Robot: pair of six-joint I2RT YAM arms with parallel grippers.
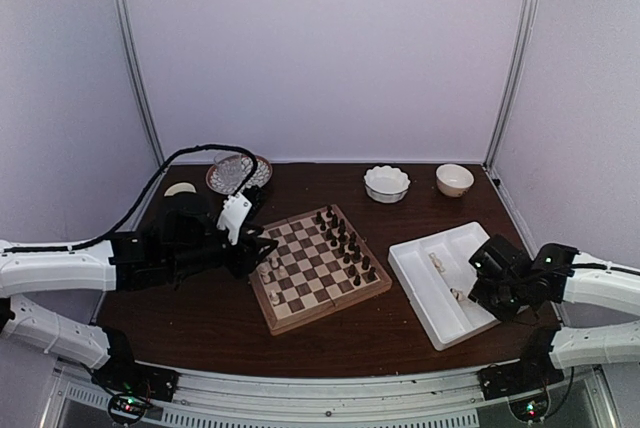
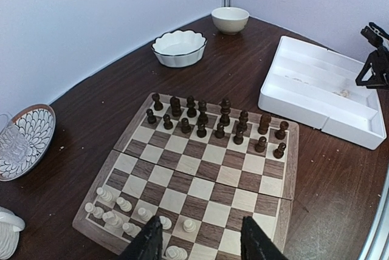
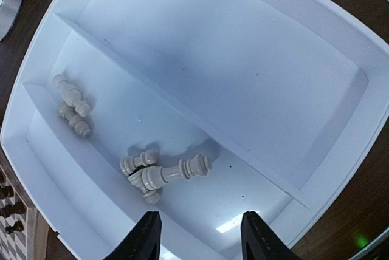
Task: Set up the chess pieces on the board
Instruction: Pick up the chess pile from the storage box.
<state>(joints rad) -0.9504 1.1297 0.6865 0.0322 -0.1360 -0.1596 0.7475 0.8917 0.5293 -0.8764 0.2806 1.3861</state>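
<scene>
Chess pieces (image 3: pixel 182 170) are lying in the tray (image 3: pixel 255 59); right gripper (image 3: pixel 199 222) is hovering above, spread, empty, best straddling one stem crosswise. Left gripper (image 2: pixel 200 234), parted and empty, is hovering over the board (image 2: pixel 209 166).

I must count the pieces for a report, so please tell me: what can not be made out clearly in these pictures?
- Right wrist view: the chess pieces in the white tray lie overlapping, so their number is unsure.
- Left wrist view: the nearest pieces on the board are cut off by the bottom edge and partly hidden by the left end effector.
- Top view: all pieces are too small to tell their kinds.
</scene>
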